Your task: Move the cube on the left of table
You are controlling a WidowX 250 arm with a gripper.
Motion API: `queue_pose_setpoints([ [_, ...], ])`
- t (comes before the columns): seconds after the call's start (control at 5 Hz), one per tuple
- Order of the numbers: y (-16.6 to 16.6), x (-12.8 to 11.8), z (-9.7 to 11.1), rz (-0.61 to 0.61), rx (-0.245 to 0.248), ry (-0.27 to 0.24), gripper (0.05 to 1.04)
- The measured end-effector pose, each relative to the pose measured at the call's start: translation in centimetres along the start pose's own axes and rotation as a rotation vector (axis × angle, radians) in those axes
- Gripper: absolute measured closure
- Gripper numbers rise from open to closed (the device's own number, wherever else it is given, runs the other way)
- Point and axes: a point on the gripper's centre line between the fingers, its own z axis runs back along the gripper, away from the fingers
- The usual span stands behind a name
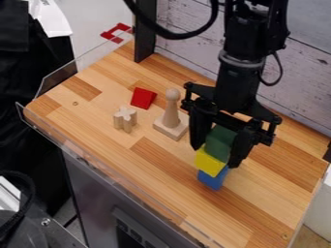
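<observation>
The black gripper hung down over a wooden table, right of the middle as the camera saw it, and grasped a green cube, one finger against each side. The green cube was the top of a stack, with a yellow cube under it and a blue cube at the bottom, all about midway between the near long edge and the far edge by the plank wall. Whether the green cube bore on the yellow one or sat just clear of it could not be told. Towards the left end stood a pale wooden peg on a square base, a red block nearer the far edge, and a small cross-shaped wooden block nearer the near edge. The step in hand seemed to be taking the green cube off and carrying it to the table's left end. Doing it well called for a firm, even squeeze, then a straight, slow rise, since any sideways pull while the faces touched could topple the two cubes below. The carry needed height enough to clear the tall peg, and the bare wood by the left corner looked a fair landing place, provided the cube was lowered level, well inside the clear plastic rim, before release.
</observation>
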Motion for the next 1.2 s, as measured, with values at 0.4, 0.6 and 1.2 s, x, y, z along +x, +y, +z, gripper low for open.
queue_pose_setpoints([
  [0.4, 0.8, 0.3, 2.2, 0.058, 0.003, -0.062, 0.524],
  [0.6, 3.0, 0.7, 6.3, 0.147, 0.002, -0.158, 0.524],
  [1.2, 14.1, 2.0, 6.9, 0.367, 0.000, -0.196, 0.524],
])
